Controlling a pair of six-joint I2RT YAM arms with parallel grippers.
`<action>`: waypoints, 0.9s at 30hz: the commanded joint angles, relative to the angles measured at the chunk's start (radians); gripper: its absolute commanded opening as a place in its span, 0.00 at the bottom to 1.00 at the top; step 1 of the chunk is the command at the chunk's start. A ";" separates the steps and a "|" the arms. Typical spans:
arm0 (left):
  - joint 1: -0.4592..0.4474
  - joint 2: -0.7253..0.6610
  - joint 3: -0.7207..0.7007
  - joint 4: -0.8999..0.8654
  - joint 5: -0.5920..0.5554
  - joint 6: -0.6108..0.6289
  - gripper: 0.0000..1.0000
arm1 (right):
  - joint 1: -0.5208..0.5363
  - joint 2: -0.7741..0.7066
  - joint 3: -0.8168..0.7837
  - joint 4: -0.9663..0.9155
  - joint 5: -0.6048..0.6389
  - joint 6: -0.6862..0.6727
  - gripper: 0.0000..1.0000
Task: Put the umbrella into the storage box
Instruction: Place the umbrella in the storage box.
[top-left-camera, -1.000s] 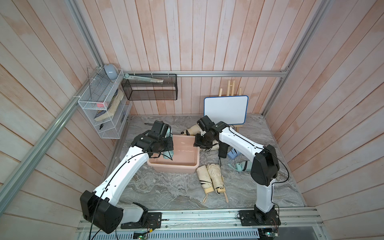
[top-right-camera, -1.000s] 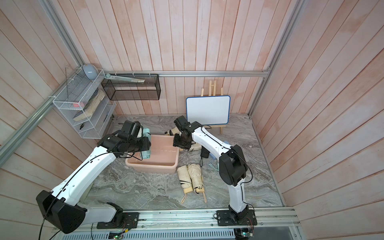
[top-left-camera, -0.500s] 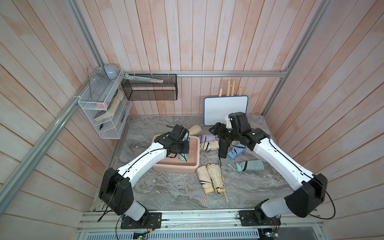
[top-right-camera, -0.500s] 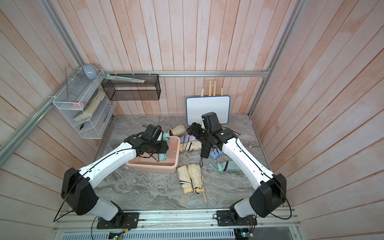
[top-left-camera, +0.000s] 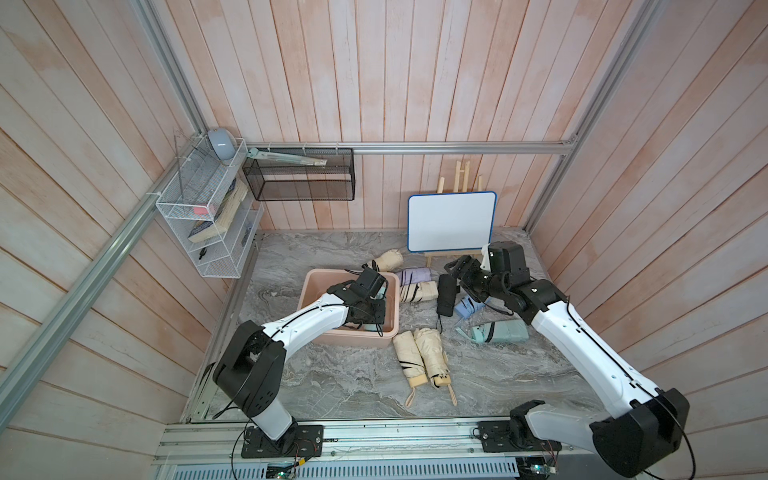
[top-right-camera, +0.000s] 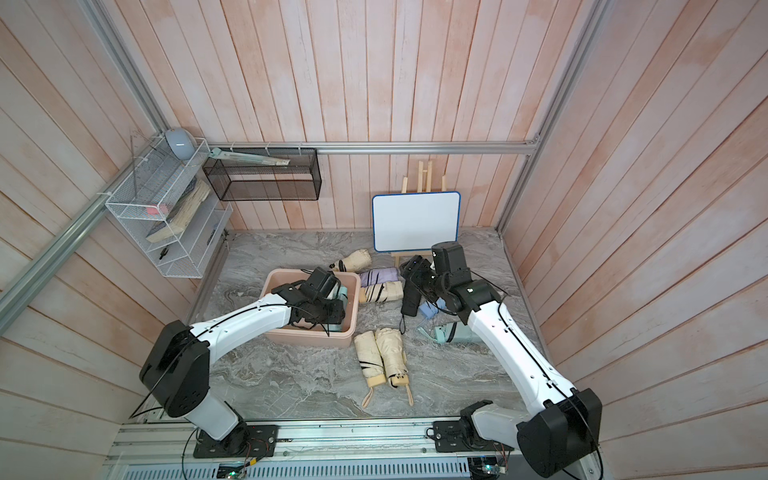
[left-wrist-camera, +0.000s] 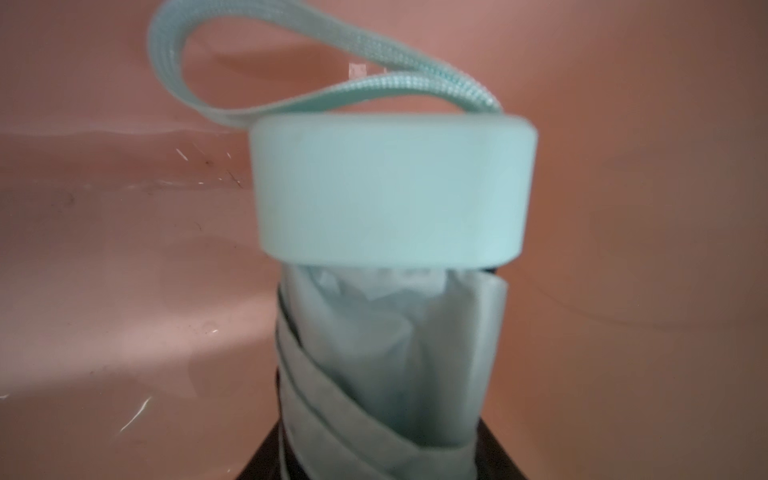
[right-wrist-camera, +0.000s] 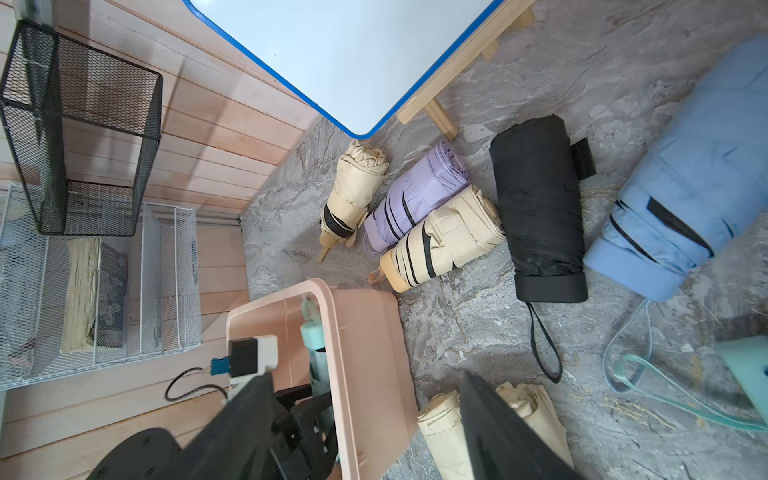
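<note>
The left gripper (top-right-camera: 332, 316) is pinching a folded mint-green fabric umbrella (left-wrist-camera: 390, 187) inside the pale pink rectangular plastic storage box (top-left-camera: 353, 338); the right gripper (top-left-camera: 457, 266) is hovering at right, jaws spread.

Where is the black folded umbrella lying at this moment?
In both top views the black umbrella lies right of the storage box, between the beige striped umbrella and the blue umbrella, in front of the whiteboard.
</note>
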 joint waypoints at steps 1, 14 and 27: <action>-0.001 0.007 -0.033 0.134 0.000 -0.009 0.30 | -0.007 -0.016 0.012 -0.005 -0.006 0.006 0.76; 0.000 0.115 -0.069 0.258 0.009 -0.001 0.40 | -0.008 -0.051 0.005 -0.037 0.013 0.007 0.77; 0.000 -0.045 -0.103 0.229 -0.053 -0.002 0.84 | 0.010 -0.064 -0.024 -0.136 0.101 -0.153 0.80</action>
